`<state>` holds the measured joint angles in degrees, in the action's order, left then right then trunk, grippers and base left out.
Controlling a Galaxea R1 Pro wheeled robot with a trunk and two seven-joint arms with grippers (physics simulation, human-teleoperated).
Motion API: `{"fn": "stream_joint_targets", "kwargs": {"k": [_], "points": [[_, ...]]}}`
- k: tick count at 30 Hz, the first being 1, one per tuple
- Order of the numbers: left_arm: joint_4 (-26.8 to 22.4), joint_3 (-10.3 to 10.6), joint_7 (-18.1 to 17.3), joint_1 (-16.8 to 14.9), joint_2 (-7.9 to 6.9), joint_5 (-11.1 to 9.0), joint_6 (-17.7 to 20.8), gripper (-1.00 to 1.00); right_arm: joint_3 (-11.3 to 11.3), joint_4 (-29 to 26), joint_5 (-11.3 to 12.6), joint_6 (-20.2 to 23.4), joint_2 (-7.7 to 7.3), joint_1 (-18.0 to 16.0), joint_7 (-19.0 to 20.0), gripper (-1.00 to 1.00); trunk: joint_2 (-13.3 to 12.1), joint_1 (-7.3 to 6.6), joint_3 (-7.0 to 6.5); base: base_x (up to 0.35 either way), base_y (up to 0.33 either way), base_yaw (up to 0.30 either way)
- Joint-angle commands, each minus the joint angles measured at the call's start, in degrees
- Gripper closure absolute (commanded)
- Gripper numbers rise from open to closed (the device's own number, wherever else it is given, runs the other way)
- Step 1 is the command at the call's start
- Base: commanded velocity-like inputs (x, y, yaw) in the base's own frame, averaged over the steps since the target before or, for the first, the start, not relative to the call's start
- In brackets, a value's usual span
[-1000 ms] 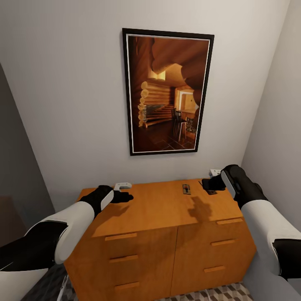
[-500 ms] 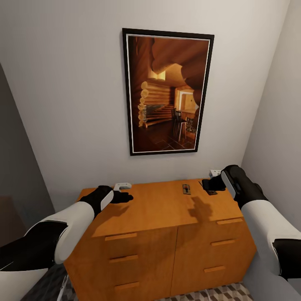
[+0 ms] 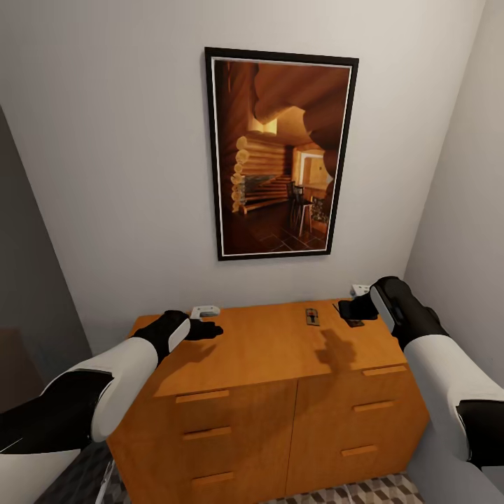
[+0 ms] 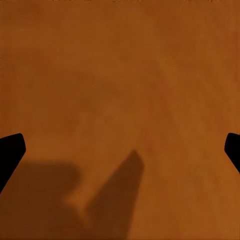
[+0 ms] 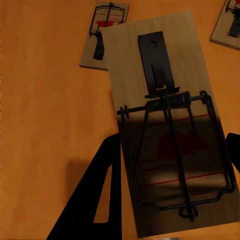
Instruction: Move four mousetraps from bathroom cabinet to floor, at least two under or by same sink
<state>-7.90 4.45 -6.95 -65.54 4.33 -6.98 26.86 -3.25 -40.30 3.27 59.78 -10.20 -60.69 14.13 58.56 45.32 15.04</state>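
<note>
We count three mousetraps (image 5: 165,125) in the right wrist view, two lying flat on the cabinet (image 3: 273,350) top, the nearest held up off it. Right tool (image 3: 348,310): fingers closed on the nearest trap, holding it. Left tool (image 3: 207,329): spread wide above bare wood. Traps: pale wooden boards, black wire spring and bar, red print.

No words, numbers or brand names can be read anywhere. The nearest mousetrap (image 5: 170,125) carries a red mark and thin red lines on its wood, possibly a printed logo, but shadow leaves no letters legible.
</note>
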Motion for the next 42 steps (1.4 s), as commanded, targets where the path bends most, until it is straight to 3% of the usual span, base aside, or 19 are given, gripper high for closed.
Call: {"fn": "stream_joint_targets", "kwargs": {"k": [1, 14, 34, 42], "points": [[-0.08, 0.47, 0.01, -0.03, -0.02, -0.58, 0.30, -1.00, -0.27, -0.05, 0.35, 0.22, -0.11, -0.05, -0.09, 1.00, 0.06, 0.01, 0.08, 0.000, 0.000, 0.000], [-0.08, 0.47, 0.01, -0.04, -0.02, -0.58, 0.30, -1.00, -0.19, -0.04, 0.21, 0.22, -1.49, -0.05, -0.67, 1.00, 0.06, 0.01, 0.08, 0.000, 0.000, 0.015], [-0.37, 0.42, 0.01, -0.11, -0.52, -0.62, 0.39, -1.00, -0.26, -0.04, 0.23, 0.22, -1.66, -0.05, -1.01, 1.00, 0.06, 0.01, 0.08, 0.000, 0.000, 0.243], [-1.09, 0.22, 0.01, -0.11, -0.46, -0.66, 0.43, -1.00, -0.27, -0.04, 0.22, 0.22, -1.59, -0.05, -1.04, 1.00, 0.06, 0.01, 0.08, 0.000, 0.000, 0.078]]}}
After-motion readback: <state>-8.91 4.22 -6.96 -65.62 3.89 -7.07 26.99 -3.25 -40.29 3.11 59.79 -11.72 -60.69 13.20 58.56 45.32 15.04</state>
